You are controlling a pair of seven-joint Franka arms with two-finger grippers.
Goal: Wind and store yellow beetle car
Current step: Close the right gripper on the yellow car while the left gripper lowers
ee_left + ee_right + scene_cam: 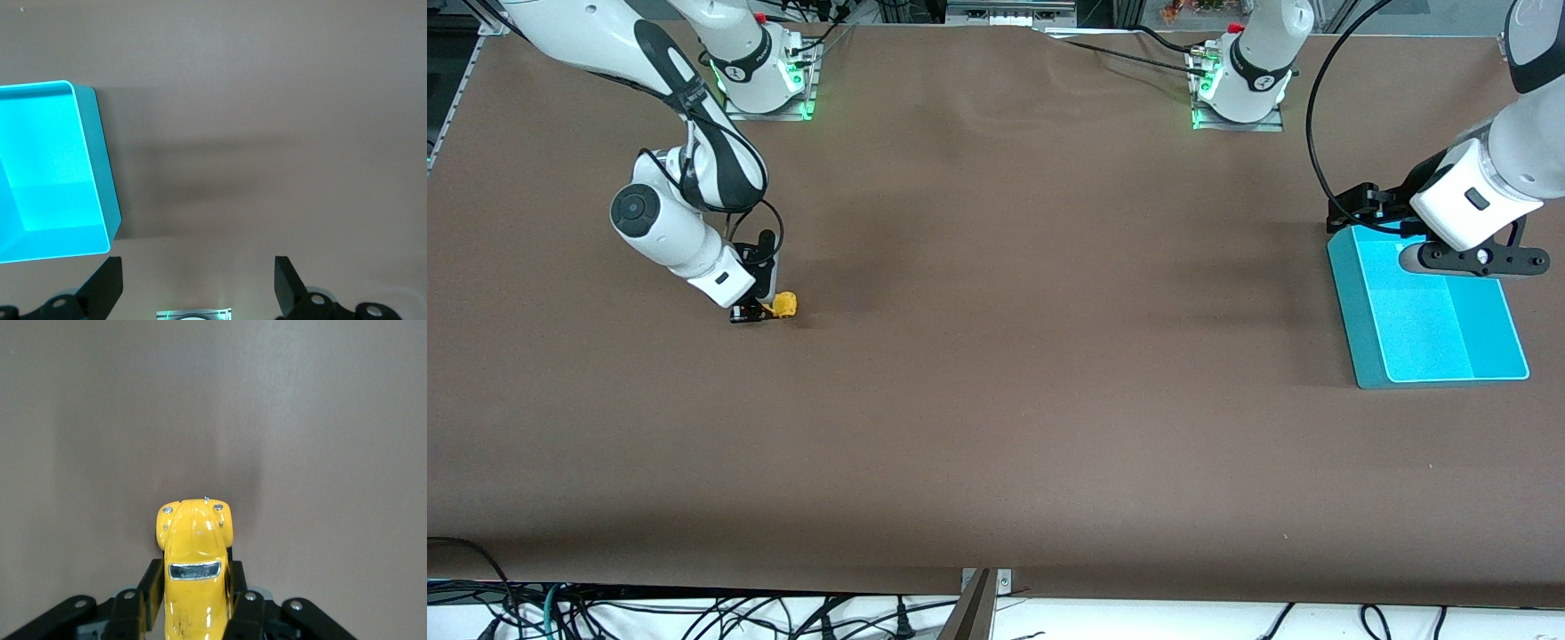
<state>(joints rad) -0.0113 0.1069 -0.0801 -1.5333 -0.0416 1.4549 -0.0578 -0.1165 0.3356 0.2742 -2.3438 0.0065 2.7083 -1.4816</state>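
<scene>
Yellow beetle car (193, 573) clamped by right gripper (193, 600).

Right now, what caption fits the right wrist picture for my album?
Right gripper clamps the yellow beetle car above the brown table.

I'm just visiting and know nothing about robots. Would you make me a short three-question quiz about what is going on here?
1. True or false: the right gripper is shut on the yellow beetle car.
2. What is inside the turquoise bin?
A. the car
B. nothing visible
C. a cup
3. Fill in: the left gripper hangs open over the bin's edge nearest the arm ____.

Key: 1 true; 2 B; 3 bases.
</scene>
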